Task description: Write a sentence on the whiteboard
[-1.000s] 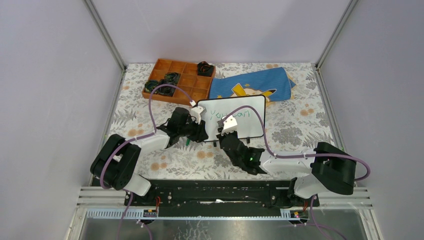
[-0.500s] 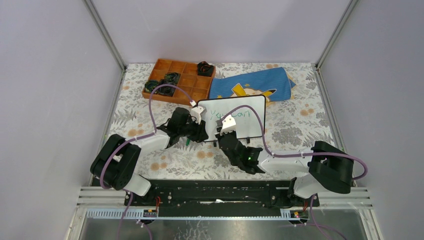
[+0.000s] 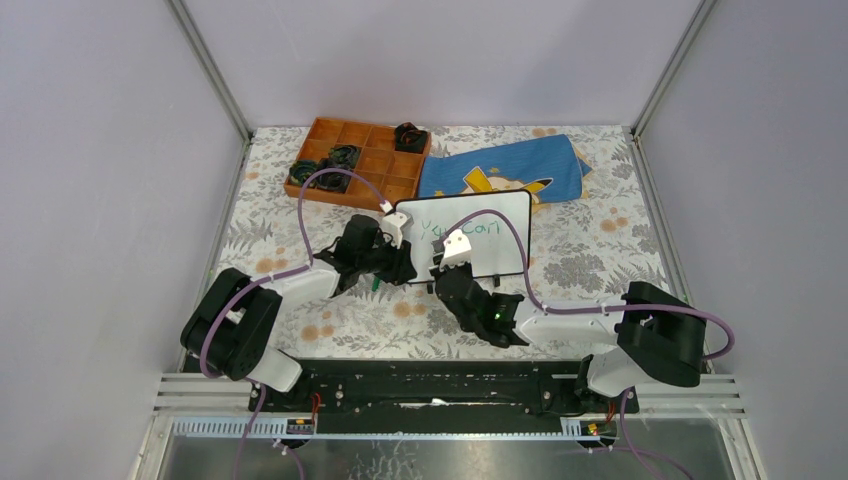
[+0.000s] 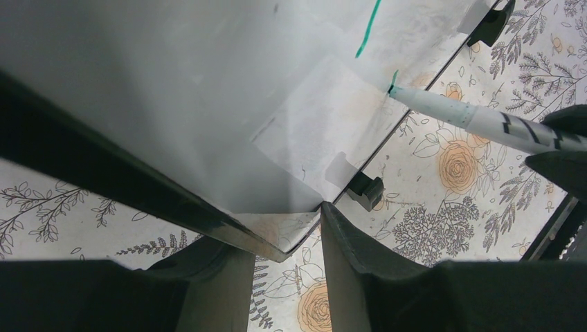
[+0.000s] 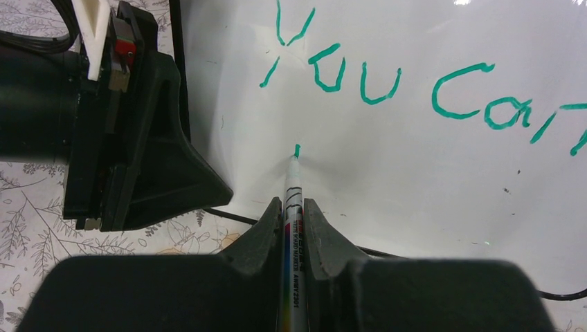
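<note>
Top external view: "Where is the whiteboard [image 3: 503, 250]?"

"Standing in the middle, just near of the blue cloth [image 3: 505, 170]. It looks light, stiff and slippery, so it could slide."

"Who holds it?"

"The left gripper [image 4: 280, 232] pinches its near left corner. The right gripper [image 5: 293, 207] squeezes the thin marker [image 5: 291, 181], tip touching under the unfinished green sentence [image 5: 387, 83]."

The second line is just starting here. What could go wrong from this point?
1. The left gripper pinches only a corner of the whiteboard, so pressure from the marker in the right gripper might pivot or tip it.
2. The tip sits close to the bottom frame, below the sentence; the second line may run short of room.
</note>
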Available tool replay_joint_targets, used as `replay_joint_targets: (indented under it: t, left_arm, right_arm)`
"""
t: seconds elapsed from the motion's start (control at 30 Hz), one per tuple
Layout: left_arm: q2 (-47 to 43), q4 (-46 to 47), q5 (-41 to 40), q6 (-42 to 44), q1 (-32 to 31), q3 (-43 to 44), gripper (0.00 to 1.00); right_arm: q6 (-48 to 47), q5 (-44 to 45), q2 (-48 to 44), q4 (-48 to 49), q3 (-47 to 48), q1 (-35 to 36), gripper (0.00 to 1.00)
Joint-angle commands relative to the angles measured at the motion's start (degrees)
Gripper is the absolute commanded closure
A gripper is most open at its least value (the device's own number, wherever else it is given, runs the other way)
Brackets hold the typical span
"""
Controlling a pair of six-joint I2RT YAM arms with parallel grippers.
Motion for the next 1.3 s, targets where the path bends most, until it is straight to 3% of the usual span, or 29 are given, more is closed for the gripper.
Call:
replay_joint_targets:
  t: [0.0,0.83,1.27]
  left_arm:
    - [-0.9,0.5,-0.6,2.0,-0.9,1.4,0.57]
    - [-1.1,0.4,-0.8,2.0,-1.3,1.4,0.57]
    - [-1.0,0.3,-0.9,2.1,-1.6,1.3,0.57]
  right_arm:
    - [2.5,0.5,0.9,-1.8,1.4,0.1,1.00]
    - [6.2,-3.1,0.1,-5.6,-0.5,0.3,1.00]
    - [3.5,-1.3,0.7,-6.0,2.7,0.3,1.00]
